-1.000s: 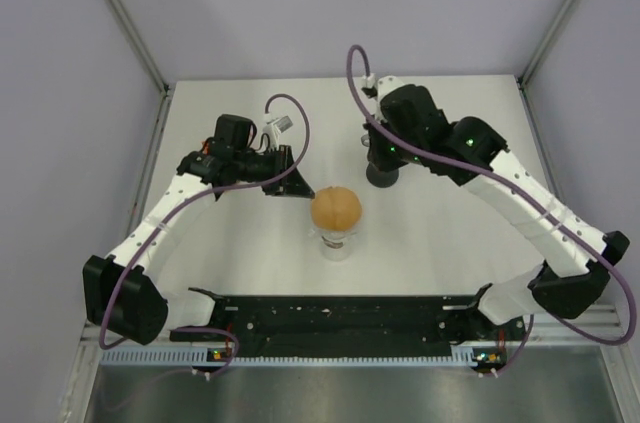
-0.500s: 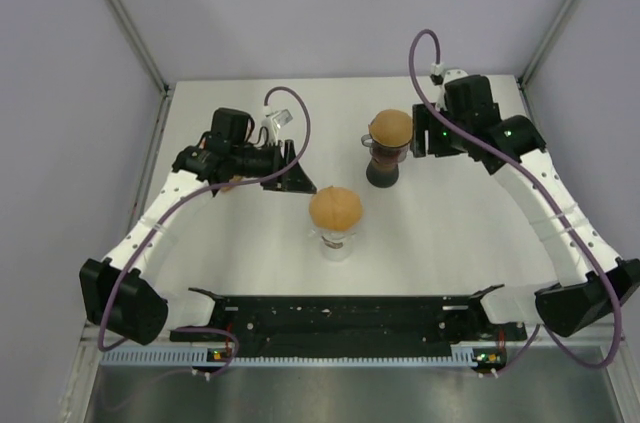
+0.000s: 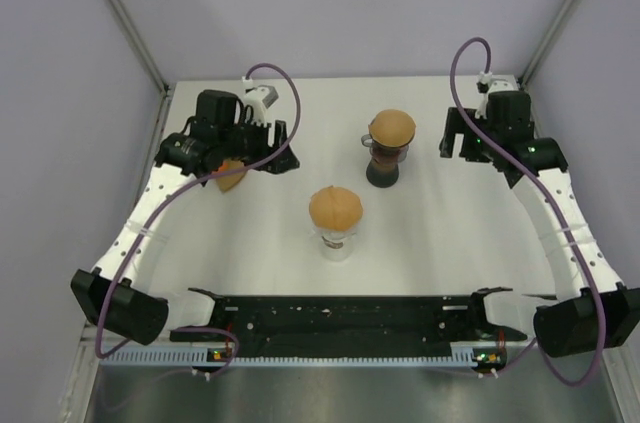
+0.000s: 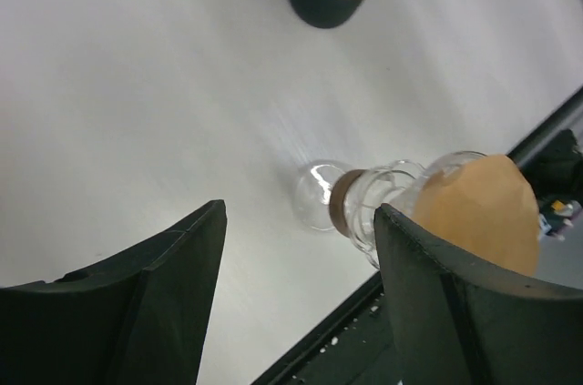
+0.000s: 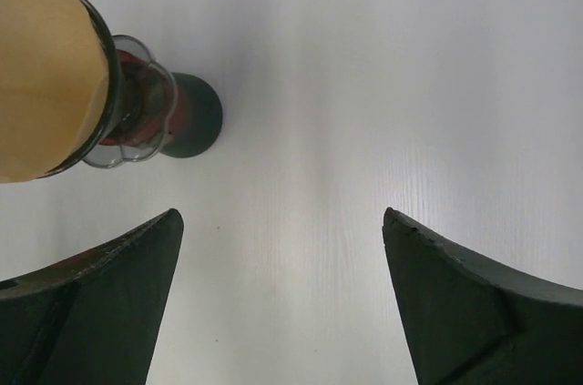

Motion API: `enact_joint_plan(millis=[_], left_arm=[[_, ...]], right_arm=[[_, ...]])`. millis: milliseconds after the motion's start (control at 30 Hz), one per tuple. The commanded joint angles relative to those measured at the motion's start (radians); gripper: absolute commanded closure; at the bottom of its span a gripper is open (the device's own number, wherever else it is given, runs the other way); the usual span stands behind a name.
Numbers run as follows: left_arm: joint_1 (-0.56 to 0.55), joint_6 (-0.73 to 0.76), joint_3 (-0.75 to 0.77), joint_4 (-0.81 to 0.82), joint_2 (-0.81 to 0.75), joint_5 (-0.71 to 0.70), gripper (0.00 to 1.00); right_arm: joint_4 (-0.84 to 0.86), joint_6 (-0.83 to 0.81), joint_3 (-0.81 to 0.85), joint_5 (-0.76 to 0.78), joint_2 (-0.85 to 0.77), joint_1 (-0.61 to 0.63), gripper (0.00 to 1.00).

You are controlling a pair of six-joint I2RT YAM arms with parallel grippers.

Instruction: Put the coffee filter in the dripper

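White tbl, tan filter domed in dripper

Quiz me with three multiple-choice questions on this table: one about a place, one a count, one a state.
1. Seen from above, where is the dark-based dripper relative to the clear glass dripper?
A) farther back and to the right
B) nearer the front, to the left
C) stacked on it

2. How many drippers carry a brown filter?
A) none
B) one
C) two

3. How are the right arm's fingers?
A) shut on a filter
B) spread apart, nothing between
C) clamped on a dripper

Answers:
1 A, the overhead view shows it behind and right of the glass one.
2 C, each dripper is topped by a brown dome.
3 B, the wrist view shows only bare table between them.
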Motion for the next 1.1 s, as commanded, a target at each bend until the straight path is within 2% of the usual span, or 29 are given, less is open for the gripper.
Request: enact_joint_plan(millis=[0, 100, 200, 433, 767, 933, 1067], left_arm=[[0.021, 0.079, 0.045, 0.017, -0.022, -0.268, 0.27], [0.055, 0.084, 0.006, 0.074, -0.033, -0.380, 0.25], [0.104, 0.086, -0.055, 0.149, -0.049, -0.430, 0.24], [0.219, 0.087, -0.225, 0.313, -0.075, -0.445, 0.23], [0.369, 0.142, -0.520, 0.663, -0.084, -0.436, 0.19], [0.397, 0.168, -0.635, 0.828, -0.075, -0.436, 0.16], [0.398, 0.155, -0.690, 0.887, -0.066, -0.470, 0.14]], right_arm=[[0.160, -0.020, -0.081, 0.039, -0.095, -0.036, 0.09], [0.240, -0.026, -0.162, 0.080, -0.135, -0.043, 0.08], [0.307, -0.035, -0.230, 0.129, -0.169, -0.043, 0.06], [0.470, -0.057, -0.395, 0.209, -0.243, -0.043, 0.02], [0.720, -0.086, -0.638, 0.223, -0.283, -0.043, 0.01], [0.866, -0.070, -0.739, 0.205, -0.304, -0.044, 0.01], [0.903, -0.074, -0.768, 0.182, -0.293, -0.043, 0.01]])
